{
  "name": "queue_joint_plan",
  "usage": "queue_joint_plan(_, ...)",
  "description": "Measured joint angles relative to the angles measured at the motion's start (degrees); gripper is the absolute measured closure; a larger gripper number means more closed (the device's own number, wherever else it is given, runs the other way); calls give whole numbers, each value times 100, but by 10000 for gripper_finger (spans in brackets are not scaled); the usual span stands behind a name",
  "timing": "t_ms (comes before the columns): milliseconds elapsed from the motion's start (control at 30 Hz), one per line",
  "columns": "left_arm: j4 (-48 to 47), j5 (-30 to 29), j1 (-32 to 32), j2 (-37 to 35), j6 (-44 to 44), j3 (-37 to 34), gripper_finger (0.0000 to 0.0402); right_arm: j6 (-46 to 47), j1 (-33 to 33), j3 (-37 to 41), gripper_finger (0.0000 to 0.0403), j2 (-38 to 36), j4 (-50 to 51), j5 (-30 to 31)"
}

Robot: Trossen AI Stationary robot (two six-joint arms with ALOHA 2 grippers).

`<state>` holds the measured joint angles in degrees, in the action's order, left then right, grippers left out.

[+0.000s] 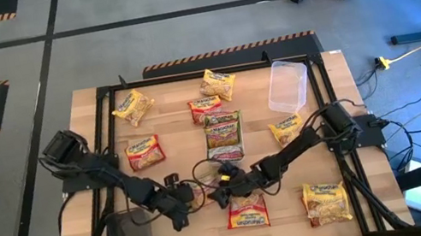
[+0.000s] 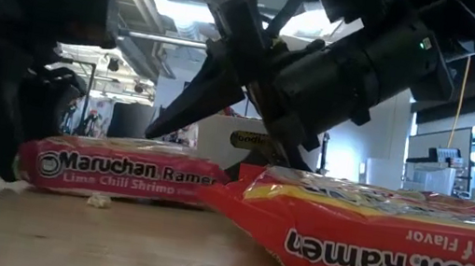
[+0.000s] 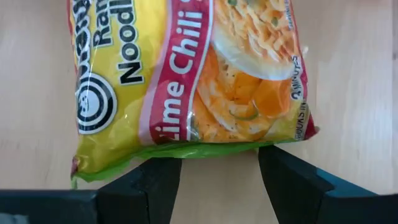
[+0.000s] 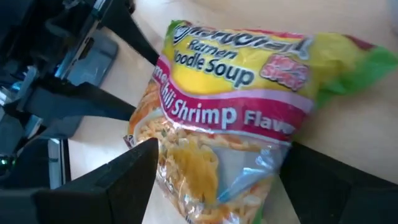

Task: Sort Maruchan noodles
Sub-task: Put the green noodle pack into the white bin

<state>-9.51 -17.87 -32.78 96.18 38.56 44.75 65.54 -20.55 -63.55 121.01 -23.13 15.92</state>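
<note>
A crinkly yellow Lime Chili Shrimp ramen packet (image 3: 186, 74) with a pink band and green edge lay flat on the wooden table (image 1: 88, 113), near its front middle, between the two grippers. The left gripper (image 3: 217, 177) stood open, fingers at the packet's green edge. The right gripper (image 4: 217, 186) was open too, its fingers either side of the opposite end. Just beside lay a red beef-flavour packet (image 2: 372, 243). Other yellow and red packets were scattered beyond, near a clear plastic tray (image 1: 287, 85).
</note>
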Motion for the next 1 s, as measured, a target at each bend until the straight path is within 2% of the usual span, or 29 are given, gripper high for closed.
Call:
queue_joint_plan(367, 468, -127, 57, -11, -185, 15, 193, -1211, -55, -15, 102, 14, -1285, -252)
queue_joint_plan(467, 490, -123, 64, -13, -185, 15, 193, -1230, -49, -18, 133, 11, -1237, -269)
queue_joint_plan(567, 452, -58, 68, -26, -183, 15, 193, -1327, -49, -13, 187, 11, -1122, -295)
queue_joint_plan(767, 27, 617, 60, -474, -139, 26, 193, -1696, -44, -12, 302, -8, -1065, -440)
queue_joint_plan(833, -148, 760, 64, -726, -61, 26, 193, -1900, -99, -13, 307, -104, -941, -432)
queue_joint_plan(1000, -364, 681, 26, -1467, -13, 26, 193, -2479, -330, -17, 307, -452, -311, -145)
